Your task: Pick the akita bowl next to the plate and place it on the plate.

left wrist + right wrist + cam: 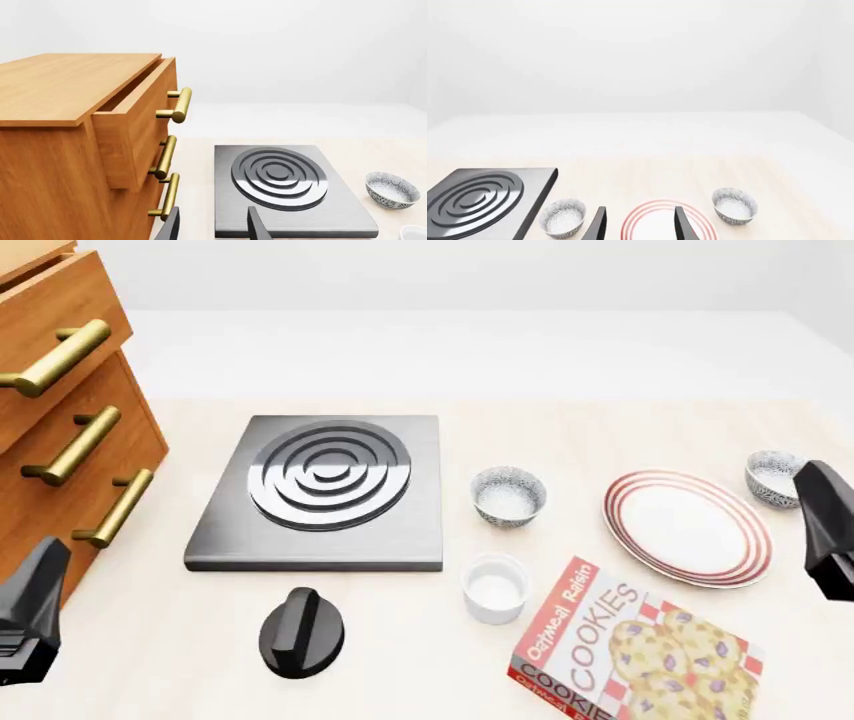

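Nearest us in the front view, our left gripper (30,612) sits at the left edge and our right gripper (827,530) at the right edge, both low and holding nothing. In each wrist view we see the 2 fingers spread apart with only air between them.

Just ahead lie a cookie box (627,652), a black knob (302,632) and a plain white ramekin (494,588).

Farther on, the plate (686,527) lies flat on the table (561,430). There are 2 speckled bowls: the akita bowl (773,478) stands upright just beside the plate's far right rim, close to it, though we cannot tell if they touch. The other speckled bowl (509,495) stands left of the plate, clearly apart from it, between the plate and the hob (324,490).

At far left we see the wooden drawer unit (60,430), its top drawer (137,117) pulled partly out.
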